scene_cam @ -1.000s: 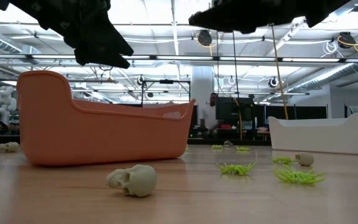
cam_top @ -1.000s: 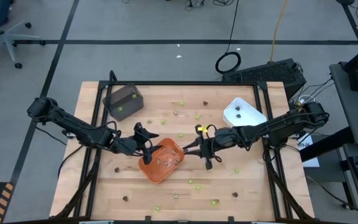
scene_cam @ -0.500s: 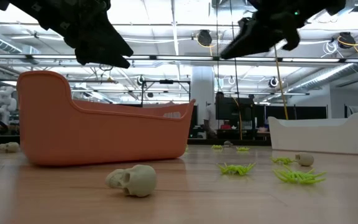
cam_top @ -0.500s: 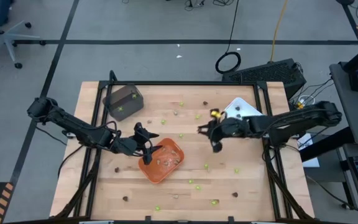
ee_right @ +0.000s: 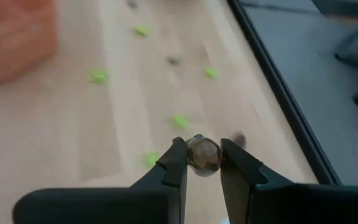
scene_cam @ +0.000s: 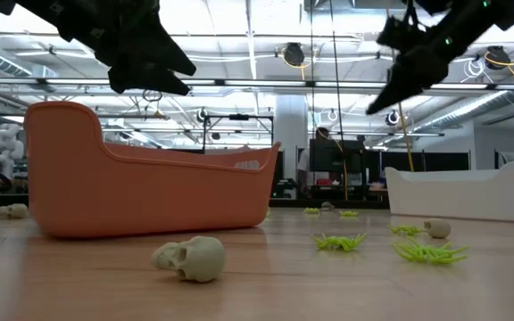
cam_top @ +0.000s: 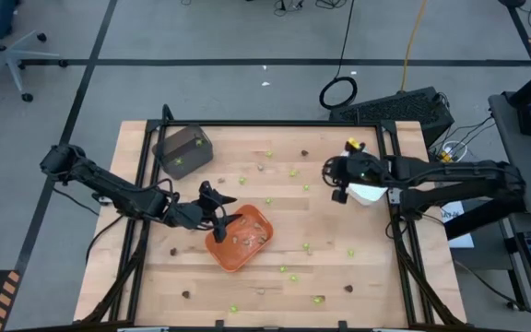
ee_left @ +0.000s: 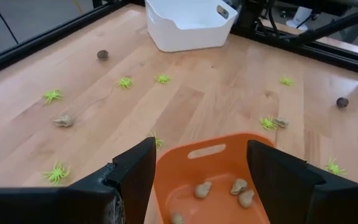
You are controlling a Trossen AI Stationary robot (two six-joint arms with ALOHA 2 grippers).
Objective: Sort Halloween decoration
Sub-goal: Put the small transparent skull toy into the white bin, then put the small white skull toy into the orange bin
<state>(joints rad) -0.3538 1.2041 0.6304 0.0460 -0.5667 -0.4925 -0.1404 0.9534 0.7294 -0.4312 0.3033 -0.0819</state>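
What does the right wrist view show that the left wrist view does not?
Only the right wrist view shows the right tool shut on a dark brown piece. Only the left wrist view shows the white tray, the tan pieces inside the orange tray, and the open left tool over it. Both show the orange tray and green pieces on the table.

Orange tray (ee_left: 213, 163) contained tan-grey skulls (ee_left: 238, 185). White tray (ee_left: 188, 25). Lime-green spiders (ee_left: 125, 82) on pale wooden table (ee_left: 229, 93). Dark grey tray (cam_top: 182, 150).
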